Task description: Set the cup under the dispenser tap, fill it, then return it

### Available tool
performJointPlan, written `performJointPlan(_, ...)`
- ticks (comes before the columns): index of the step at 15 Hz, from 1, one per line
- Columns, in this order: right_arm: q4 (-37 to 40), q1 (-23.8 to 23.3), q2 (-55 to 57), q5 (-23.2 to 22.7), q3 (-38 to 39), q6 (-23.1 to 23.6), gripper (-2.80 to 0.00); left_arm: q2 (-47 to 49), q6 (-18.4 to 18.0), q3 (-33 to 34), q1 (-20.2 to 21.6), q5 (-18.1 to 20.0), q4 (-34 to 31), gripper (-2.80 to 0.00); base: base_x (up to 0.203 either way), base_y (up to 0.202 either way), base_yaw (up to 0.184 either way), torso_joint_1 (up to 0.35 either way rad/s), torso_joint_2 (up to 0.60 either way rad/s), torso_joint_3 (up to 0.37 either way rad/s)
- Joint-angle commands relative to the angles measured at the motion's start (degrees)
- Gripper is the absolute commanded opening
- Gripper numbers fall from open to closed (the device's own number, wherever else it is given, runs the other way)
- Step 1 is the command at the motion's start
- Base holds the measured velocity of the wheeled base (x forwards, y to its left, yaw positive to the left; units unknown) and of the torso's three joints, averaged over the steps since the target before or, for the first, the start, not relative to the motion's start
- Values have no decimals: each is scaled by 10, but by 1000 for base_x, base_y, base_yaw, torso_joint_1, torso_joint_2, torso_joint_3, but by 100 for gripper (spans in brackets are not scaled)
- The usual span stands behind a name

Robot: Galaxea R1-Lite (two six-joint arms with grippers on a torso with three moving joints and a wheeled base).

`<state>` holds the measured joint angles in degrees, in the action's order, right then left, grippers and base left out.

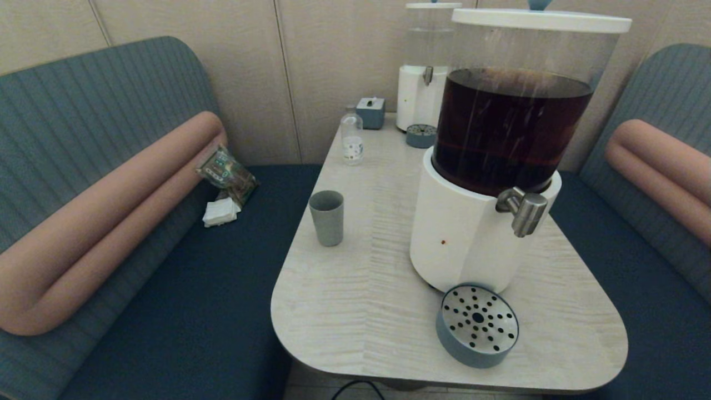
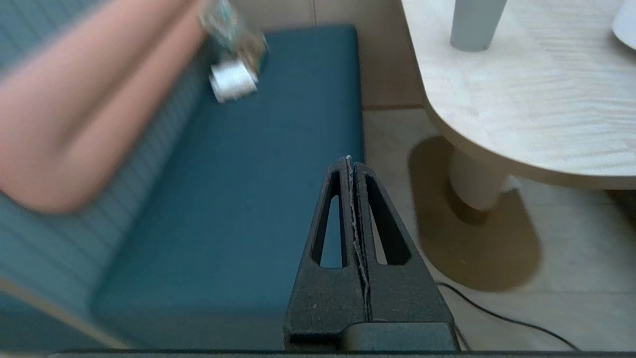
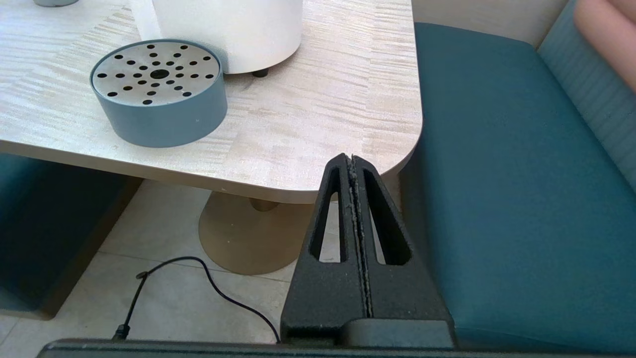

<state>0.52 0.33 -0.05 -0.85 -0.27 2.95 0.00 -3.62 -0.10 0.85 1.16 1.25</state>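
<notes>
The grey-blue cup stands upright on the pale table, left of the big white-based dispenser of dark brown liquid. Its steel tap juts out on the right, with no cup under it. The cup's lower part also shows in the left wrist view. Neither arm appears in the head view. My left gripper is shut and empty, low beside the table's left edge over the blue bench. My right gripper is shut and empty, below the table's near right corner.
A round grey perforated drip tray sits in front of the dispenser base. At the back stand a clear-tank dispenser, a second drip tray, a small bottle and a blue box. A snack packet and napkins lie on the left bench. A cable runs on the floor.
</notes>
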Motion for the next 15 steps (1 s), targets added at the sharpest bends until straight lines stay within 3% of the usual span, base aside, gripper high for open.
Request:
performJointPlan(1, 0, 0, -1, 0, 0, 0, -280, 1, 25, -1, -1, -1, -14, -280, 0, 0, 0, 0, 0, 0)
performJointPlan(5, 0, 0, -1, 0, 0, 0, -280, 1, 41, -1, -2, -5, -14, -280, 0, 0, 0, 0, 0, 0)
performJointPlan(15, 0, 0, -1, 0, 0, 0, -280, 1, 41, -1, -2, -5, -14, -280, 0, 0, 0, 0, 0, 0)
